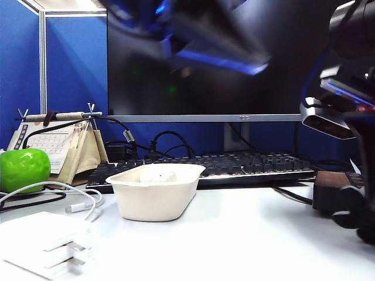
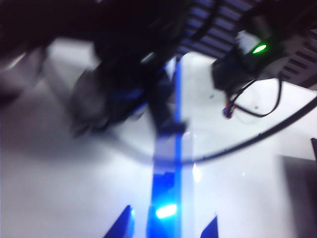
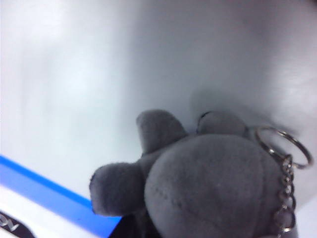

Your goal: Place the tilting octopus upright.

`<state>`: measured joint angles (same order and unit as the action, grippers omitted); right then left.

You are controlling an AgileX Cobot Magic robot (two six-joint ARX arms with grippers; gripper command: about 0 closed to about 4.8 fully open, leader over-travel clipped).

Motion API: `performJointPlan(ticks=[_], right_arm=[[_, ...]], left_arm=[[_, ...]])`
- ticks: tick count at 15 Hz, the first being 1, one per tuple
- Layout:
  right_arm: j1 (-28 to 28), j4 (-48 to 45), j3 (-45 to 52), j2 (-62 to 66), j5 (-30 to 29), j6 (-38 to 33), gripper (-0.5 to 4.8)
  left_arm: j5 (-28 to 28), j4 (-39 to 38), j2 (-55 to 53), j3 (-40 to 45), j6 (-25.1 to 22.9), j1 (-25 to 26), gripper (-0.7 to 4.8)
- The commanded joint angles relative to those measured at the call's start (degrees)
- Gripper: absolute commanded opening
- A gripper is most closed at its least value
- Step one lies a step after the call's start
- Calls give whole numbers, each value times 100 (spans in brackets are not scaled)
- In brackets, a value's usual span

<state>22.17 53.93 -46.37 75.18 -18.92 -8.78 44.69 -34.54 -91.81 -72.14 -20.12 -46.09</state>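
Exterior view – table (image 1: 246, 234): white surface carrying a white tray (image 1: 155, 199), a white charger (image 1: 44, 243) at the near left, a green apple-shaped object (image 1: 23, 168) at the far left, and a black keyboard (image 1: 234, 167) under a dark monitor (image 1: 199, 58).
Exterior view – arms: one blurred dark arm crosses the top of the frame; another stands at the right edge. Neither gripper's fingertips can be made out here.
Exterior view – tray contents: a pale rounded shape lies inside; what it is cannot be told.
Left wrist view – left gripper (image 2: 168, 228): above the white table, its two blue-edged fingertips nearly closed with nothing between them. The picture is blurred.
Left wrist view – surroundings: a black cable (image 2: 237, 148) and a dark device with a green light (image 2: 259, 48).
Right wrist view – octopus (image 3: 198, 183): grey plush fills the near field above the table, keyring (image 3: 285, 146) on a chain beside it.
Right wrist view – right gripper: fingertips hidden; pressed together, as far as can be told; a hold on the octopus cannot be confirmed.
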Motion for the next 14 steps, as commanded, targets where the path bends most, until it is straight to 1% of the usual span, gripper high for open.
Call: performJointPlan(ticks=[1, 9, 10, 11, 12, 14], right_arm=[[13, -22, 0, -11, -166, -11, -1], [13, 114, 2, -11, -179, -9, 5], [13, 116, 4, -13, -179, -9, 69], [13, 116, 4, -13, -179, -9, 104], [13, 116, 4, -13, -179, -9, 114], [13, 116, 4, -13, -179, -9, 118]], left_arm=[[-11, 376, 20, -24, -48, -221, 49], [-118, 247, 20, -24, -44, -267, 49], [-118, 221, 20, -22, -44, -267, 49], [-118, 205, 20, -22, -44, -267, 49], [-118, 201, 20, -22, -44, -267, 49], [-120, 201, 20, -22, 15, -267, 49]])
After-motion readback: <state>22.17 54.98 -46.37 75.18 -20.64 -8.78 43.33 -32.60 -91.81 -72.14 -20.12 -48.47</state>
